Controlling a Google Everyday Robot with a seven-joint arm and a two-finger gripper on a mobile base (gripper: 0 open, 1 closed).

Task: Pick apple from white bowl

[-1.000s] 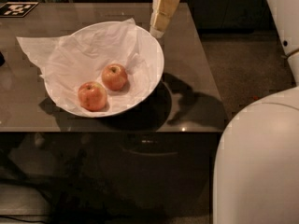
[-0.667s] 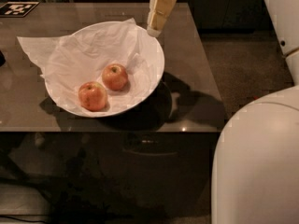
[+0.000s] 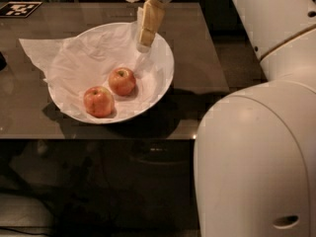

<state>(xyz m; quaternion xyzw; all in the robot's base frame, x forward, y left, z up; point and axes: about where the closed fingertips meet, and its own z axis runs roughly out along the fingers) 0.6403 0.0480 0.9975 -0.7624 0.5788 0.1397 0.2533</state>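
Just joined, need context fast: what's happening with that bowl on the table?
The robot's beige end effector hangs over the far inner side of the large glossy white bowl on the brown table. Nothing is picked yet. The small deeper red-orange apple lies on the wrinkly white paper sheet lining the bowl, nearer the camera than the end effector and apart from it. A paler pinkish-orange apple lies beside it.

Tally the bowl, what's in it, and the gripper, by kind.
Bowl: 1
Paper: 1, lining the bowl
Apples: 2, redder apple and paler apple, both in the bowl
Gripper: 1, above the bowl's far side
Total: 5
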